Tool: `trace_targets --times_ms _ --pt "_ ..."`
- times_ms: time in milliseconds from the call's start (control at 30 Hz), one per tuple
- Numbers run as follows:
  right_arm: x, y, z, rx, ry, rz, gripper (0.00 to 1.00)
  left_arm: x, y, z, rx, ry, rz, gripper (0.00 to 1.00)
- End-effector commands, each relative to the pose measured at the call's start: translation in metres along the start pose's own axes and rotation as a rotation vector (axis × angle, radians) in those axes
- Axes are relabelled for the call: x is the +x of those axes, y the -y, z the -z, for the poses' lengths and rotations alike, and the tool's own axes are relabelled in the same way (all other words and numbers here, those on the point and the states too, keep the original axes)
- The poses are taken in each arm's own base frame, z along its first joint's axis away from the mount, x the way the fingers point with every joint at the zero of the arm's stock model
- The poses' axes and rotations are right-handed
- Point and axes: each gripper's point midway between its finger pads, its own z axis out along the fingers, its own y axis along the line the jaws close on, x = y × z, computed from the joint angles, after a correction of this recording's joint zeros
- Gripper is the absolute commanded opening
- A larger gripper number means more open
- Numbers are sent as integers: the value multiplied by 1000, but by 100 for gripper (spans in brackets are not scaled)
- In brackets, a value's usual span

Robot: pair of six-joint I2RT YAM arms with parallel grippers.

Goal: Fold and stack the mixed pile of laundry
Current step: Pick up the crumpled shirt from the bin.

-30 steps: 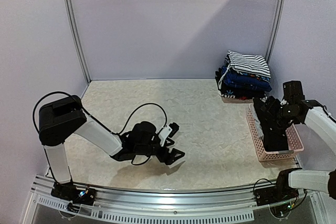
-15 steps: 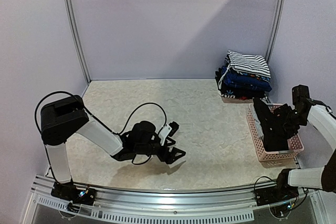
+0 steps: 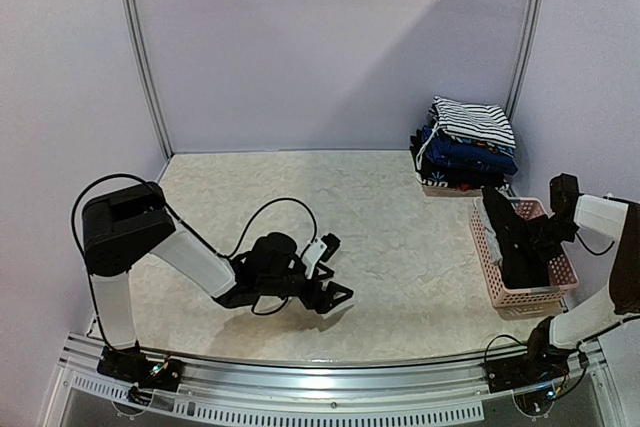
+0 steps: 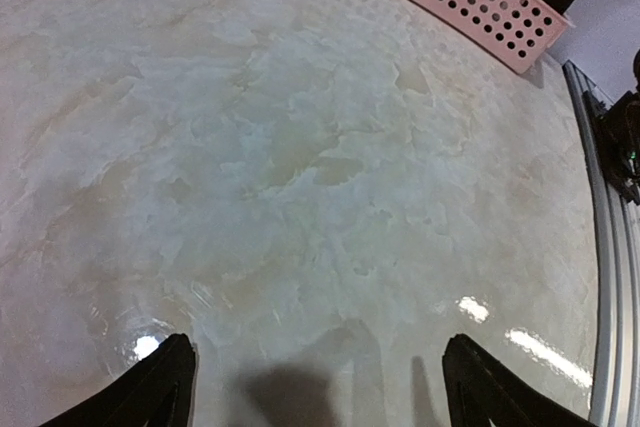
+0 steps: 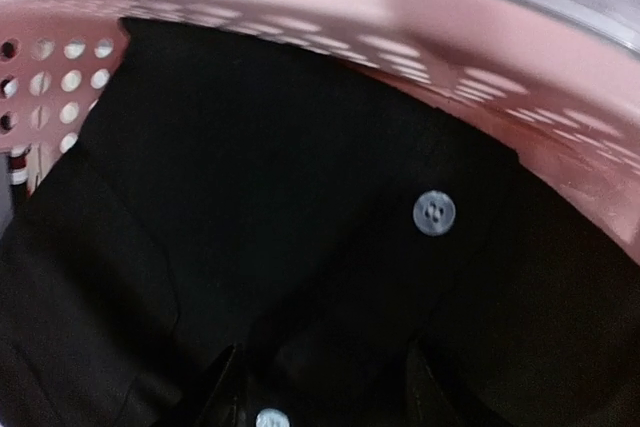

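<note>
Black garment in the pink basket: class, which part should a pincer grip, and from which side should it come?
Probably the bunched fold of the black garment standing above the pink basket rim, approached from above: the lattice walls block the sides, and that raised cloth offers a ridge to pinch. Keep off the button.

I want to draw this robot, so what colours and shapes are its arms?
Both are black and white. The left arm has a chunky black shoulder block, a smooth white tube, then a black wrist with dark jaws. A thin black cable loops over it. The right arm has a white tube and black joints too.
</note>
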Motion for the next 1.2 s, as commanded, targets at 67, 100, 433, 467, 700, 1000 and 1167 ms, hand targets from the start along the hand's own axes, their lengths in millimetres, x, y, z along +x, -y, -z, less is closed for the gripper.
trace_targets --times_ms 67,100,433,467,700,1000,1167 --pt "1 -11 -16 -47 -37 14 29 5 -11 -3 -17 -11 17 87" --pt "1 -12 -16 -52 -37 16 23 6 -11 -4 -17 -12 18 87" --pt "-1 -33 -8 -155 -41 46 0 8 -12 -3 -19 -10 22 87" --pt "0 -36 -6 -170 -46 48 0 8 -12 -2 -19 -7 22 87" --pt "-11 -64 45 -322 40 74 0 5 -11 4 -17 10 19 87" --pt "-13 -122 166 -679 135 193 0 4 -7 5 5 26 27 87" --pt "5 -159 214 -834 105 294 0 1 -6 7 11 40 31 87"
